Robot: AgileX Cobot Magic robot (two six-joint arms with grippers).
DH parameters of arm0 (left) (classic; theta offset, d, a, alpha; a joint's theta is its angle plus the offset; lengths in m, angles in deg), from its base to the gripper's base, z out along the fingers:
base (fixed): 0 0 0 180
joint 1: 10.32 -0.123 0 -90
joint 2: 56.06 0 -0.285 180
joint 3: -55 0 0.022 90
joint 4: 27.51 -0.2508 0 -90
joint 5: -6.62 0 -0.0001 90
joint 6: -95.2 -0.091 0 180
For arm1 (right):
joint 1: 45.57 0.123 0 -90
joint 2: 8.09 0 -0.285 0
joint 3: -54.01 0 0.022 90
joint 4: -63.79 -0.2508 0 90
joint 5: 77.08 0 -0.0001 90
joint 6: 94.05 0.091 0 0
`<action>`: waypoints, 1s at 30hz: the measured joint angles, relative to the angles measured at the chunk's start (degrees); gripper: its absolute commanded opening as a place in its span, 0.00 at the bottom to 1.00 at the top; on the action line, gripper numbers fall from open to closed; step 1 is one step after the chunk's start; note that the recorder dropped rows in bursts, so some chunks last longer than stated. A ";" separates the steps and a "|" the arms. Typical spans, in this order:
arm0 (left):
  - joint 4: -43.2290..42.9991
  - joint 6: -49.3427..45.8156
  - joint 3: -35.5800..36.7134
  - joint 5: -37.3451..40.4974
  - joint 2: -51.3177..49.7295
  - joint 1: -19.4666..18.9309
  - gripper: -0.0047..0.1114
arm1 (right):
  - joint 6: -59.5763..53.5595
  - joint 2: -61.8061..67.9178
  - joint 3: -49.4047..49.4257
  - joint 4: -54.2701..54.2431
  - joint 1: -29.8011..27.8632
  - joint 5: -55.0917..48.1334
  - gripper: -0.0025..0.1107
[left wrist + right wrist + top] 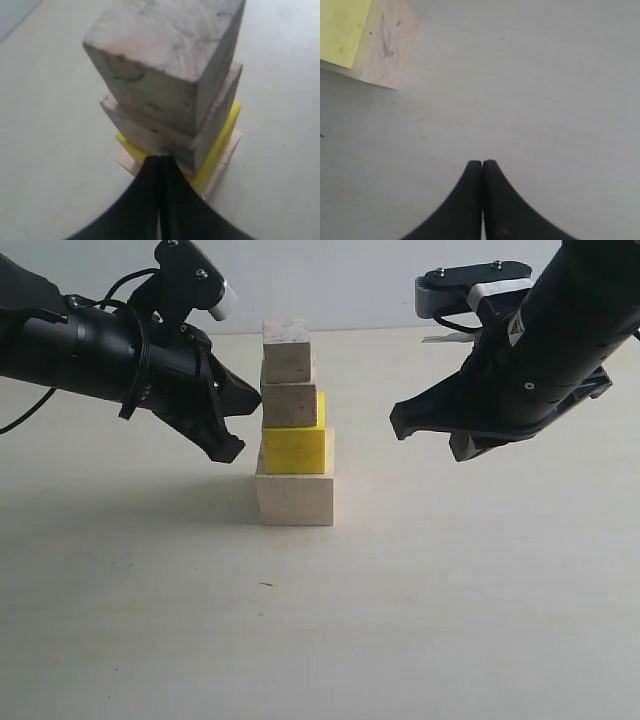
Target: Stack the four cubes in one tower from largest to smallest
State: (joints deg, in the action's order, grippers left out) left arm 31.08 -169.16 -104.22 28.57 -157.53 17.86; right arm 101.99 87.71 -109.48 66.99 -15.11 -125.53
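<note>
One tower stands mid-table in the exterior view. From the bottom it is the large pale cube (295,500), the yellow cube (294,450), the medium pale cube (290,407) and the small pale cube (286,335). The left wrist view looks down on the small cube (165,55), the medium cube (150,127), the yellow cube (220,145) and the large cube (227,157). My left gripper (235,448) (159,159) is shut and empty, just left of the yellow cube, with a small gap. Right of the tower and well apart, my right gripper (398,423) (482,162) hangs shut and empty.
The pale tabletop (450,590) spreads around the tower with nothing else on it. A light wall (350,280) rises behind its far edge. In the right wrist view a corner of the large cube (390,45) and the yellow cube (342,30) shows.
</note>
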 measured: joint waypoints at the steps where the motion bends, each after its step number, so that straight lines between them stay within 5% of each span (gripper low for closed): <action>1: 0.00 0.00 0.00 -0.11 0.00 0.00 0.04 | 0.00 0.00 0.00 0.00 0.00 0.00 0.02; 30: 6.92 -7.04 -0.53 -4.06 0.00 0.00 0.04 | -1.28 0.00 0.00 -1.75 0.00 0.64 0.02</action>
State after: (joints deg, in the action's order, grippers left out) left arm 38.00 -176.20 -104.75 24.51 -157.53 17.86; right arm 100.71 87.71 -109.48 65.23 -15.11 -124.89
